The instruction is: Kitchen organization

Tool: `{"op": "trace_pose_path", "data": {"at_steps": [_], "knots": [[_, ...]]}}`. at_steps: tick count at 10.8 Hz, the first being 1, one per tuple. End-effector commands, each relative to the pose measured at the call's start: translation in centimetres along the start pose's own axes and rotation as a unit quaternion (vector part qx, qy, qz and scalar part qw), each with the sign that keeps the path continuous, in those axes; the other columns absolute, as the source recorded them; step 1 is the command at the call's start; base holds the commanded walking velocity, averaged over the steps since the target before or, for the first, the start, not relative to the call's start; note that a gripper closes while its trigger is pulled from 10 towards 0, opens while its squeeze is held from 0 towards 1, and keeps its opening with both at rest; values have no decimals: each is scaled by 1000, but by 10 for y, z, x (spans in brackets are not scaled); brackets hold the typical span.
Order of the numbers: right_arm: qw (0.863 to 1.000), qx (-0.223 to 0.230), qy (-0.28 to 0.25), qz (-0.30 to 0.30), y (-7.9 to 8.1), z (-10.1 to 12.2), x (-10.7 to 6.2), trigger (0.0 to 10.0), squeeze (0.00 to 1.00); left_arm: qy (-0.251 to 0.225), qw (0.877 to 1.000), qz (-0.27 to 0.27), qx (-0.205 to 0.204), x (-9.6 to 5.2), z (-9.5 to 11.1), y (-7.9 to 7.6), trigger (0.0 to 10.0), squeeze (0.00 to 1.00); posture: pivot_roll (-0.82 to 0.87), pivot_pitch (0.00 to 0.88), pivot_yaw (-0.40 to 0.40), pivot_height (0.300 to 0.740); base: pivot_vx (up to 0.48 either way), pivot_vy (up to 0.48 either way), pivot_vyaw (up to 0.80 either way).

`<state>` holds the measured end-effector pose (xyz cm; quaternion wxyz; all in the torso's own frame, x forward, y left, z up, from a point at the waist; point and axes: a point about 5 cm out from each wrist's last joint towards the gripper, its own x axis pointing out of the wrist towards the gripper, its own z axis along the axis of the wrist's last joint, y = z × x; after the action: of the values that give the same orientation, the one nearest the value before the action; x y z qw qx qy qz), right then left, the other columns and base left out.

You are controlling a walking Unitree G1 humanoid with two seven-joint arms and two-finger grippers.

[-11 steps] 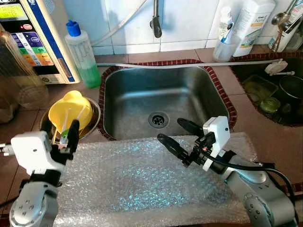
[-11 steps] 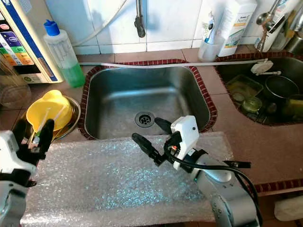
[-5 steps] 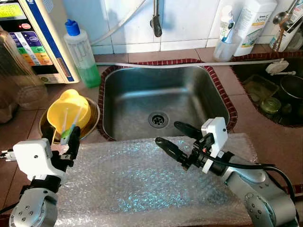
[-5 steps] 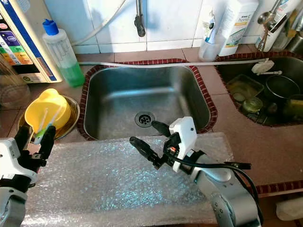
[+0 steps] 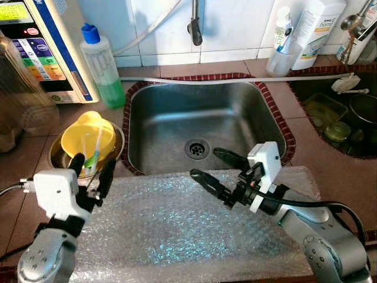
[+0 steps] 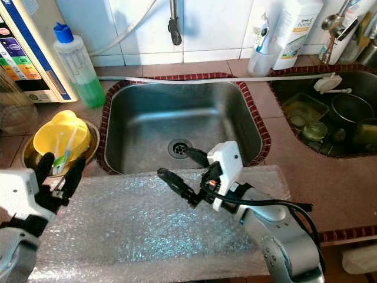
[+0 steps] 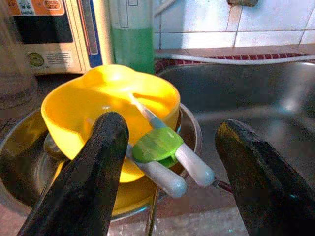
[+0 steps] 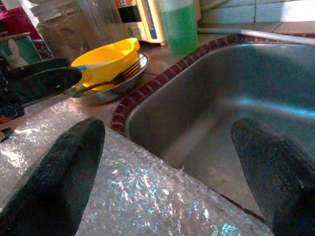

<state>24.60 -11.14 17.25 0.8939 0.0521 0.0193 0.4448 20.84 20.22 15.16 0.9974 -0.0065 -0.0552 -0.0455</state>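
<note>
A yellow bowl point(image 5: 88, 131) sits inside a steel dish point(image 5: 119, 146) on the counter left of the sink. Two white-handled utensils joined by a green piece point(image 7: 157, 145) lean out of the bowl, and a fork point(image 8: 125, 74) rests on the dish. My left gripper point(image 5: 92, 170) is open just in front of the dish. In the left wrist view the utensil handles lie between its fingers point(image 7: 98, 162) without touching them. My right gripper point(image 5: 206, 164) is open over the bubble wrap point(image 5: 177, 230), at the sink's front edge.
The steel sink point(image 5: 241, 112) lies ahead with a faucet point(image 5: 194, 28) above it. A green soap bottle point(image 5: 101, 68) and a water appliance point(image 5: 41, 47) stand at the back left. Bottles point(image 5: 312, 29) and a second sink holding dishes point(image 5: 336, 118) are on the right.
My left gripper has shifted right, so both fingers now flank the utensil handles. The right gripper has edged slightly left.
</note>
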Motion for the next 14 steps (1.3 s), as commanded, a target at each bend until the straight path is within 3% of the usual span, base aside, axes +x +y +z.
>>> {"op": "trace_pose_path", "data": {"at_steps": [1,3,4,8,9,10,11,12,14], "knots": [[1000,0,0,9,1,2,1,10000,0,0,1000,4,-3,-1,-2,3,10000,0,-69,172,39,740,0,0,0],[1000,2,0,10,2,1,1,10000,0,-4,1000,-3,-9,1,-3,-2,392,0,-69,172,39,740,0,0,0],[1000,2,0,10,1,1,2,10000,0,-4,1000,-10,-8,3,-4,-3,0,0,-75,167,42,740,0,0,0],[1000,6,3,12,2,0,1,10000,0,-1,1000,-18,-6,3,-8,-4,0,0,-81,168,45,740,0,0,0],[1000,6,4,12,2,0,0,10000,0,7,1000,-14,3,3,-9,-4,8902,0,-82,168,41,740,0,0,0],[1000,5,4,13,2,0,0,10000,0,3,1000,-15,7,4,-8,-4,10000,0,-82,168,41,740,0,0,0],[1000,4,4,13,2,0,1,10000,0,-8,1000,-18,9,6,-6,-4,4588,0,-82,164,39,740,0,0,0],[1000,2,3,13,1,1,2,10000,0,-14,1000,-18,13,6,-5,-4,0,0,-82,164,39,740,0,0,0],[1000,0,2,12,0,1,2,10000,0,-20,999,2,34,8,-2,1,0,0,-82,160,37,740,0,0,0]]}}
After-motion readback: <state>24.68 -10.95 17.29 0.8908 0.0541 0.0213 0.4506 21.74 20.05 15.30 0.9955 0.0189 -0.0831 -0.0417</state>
